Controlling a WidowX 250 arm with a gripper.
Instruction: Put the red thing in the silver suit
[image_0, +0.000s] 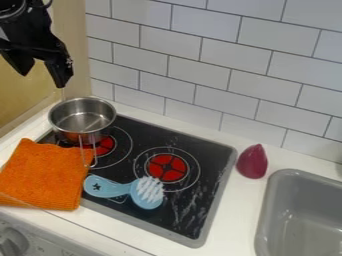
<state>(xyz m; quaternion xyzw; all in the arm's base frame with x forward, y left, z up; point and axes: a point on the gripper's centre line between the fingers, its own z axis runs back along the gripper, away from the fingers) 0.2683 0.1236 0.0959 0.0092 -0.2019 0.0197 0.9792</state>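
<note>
Gripper (44, 77) open near silver pot's rim (70, 131), well apart from red thing (252, 162).

"Bright enough?"
"Yes, soft light across the white rectangular wall tiles (204, 55)."
"Glare?"
"Gleams on the round silver metal pot (68, 135). Pale streaks on the flat black stovetop (212, 155): reflections or marks, I can't tell."

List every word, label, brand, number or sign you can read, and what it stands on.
Words, labels, brands, numbers: none that can be read.
Sign: a dark star, on the handle of the blue brush.
Marks on the front panel: too small to read.
</note>
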